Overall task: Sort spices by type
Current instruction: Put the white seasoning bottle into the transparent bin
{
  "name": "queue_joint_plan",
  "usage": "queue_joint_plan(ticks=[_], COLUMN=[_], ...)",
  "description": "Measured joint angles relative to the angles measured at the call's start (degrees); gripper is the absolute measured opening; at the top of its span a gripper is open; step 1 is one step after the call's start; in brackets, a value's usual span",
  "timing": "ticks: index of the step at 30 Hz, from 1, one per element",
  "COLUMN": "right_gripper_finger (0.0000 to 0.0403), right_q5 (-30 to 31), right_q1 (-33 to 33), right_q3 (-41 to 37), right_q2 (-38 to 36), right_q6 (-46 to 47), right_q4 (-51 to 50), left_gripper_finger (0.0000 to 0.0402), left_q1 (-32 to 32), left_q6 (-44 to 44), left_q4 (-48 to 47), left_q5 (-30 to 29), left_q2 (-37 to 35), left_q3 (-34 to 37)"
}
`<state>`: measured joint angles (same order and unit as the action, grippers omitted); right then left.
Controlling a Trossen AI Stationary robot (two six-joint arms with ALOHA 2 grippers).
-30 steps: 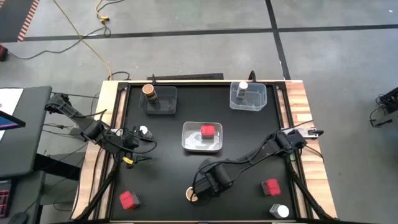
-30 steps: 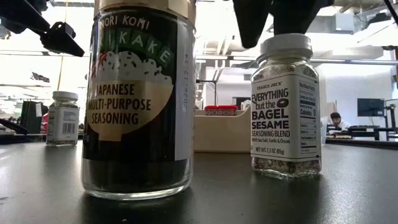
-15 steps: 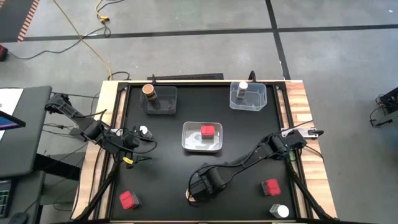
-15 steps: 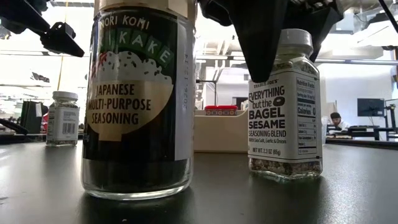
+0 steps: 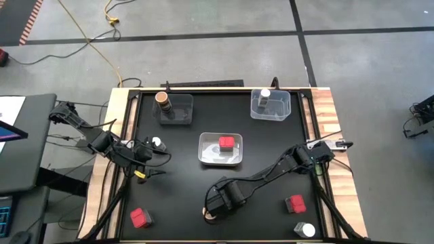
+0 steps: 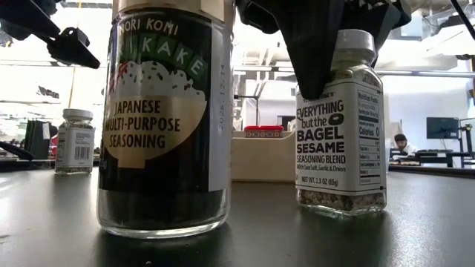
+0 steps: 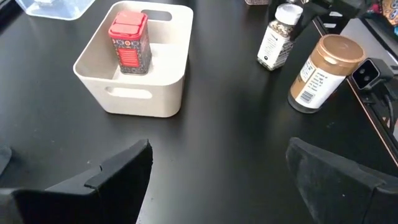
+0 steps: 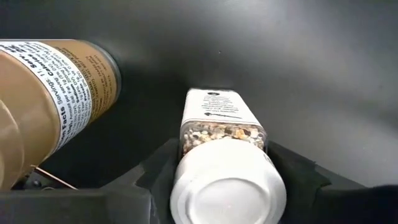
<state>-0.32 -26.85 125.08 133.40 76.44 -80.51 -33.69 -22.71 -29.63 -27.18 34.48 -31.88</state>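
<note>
At the lower middle of the desk [image 5: 176,190], the right end effector [image 8: 227,177] straddled the bagel seasoning jar [image 6: 340,126], fingers closed on it; next it needed to lift.

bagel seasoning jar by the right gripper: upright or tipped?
Upright. In the low view the bagel seasoning jar stands straight, its base flat on the table, with the right gripper straddling its white lid.

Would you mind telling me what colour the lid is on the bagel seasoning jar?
White. The bagel seasoning jar shows its lid best in the right wrist view.
</note>
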Motion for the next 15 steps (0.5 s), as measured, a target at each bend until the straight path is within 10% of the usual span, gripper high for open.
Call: queue_joint_plan(ticks=[15], right_gripper_finger=[0.0222], right_q5=[9.25], right_q1=[1.36], right_q3=[1.95], right_q2=[-11.23], right_q6=[-10.49], right_q4=[-9.12], left_gripper_finger=[0.0355], left_q1=[0.0], left_q6=[-0.36], left_q4=[0.0], left_q5=[0.02], left_q2=[0.0], left_q3=[0.0])
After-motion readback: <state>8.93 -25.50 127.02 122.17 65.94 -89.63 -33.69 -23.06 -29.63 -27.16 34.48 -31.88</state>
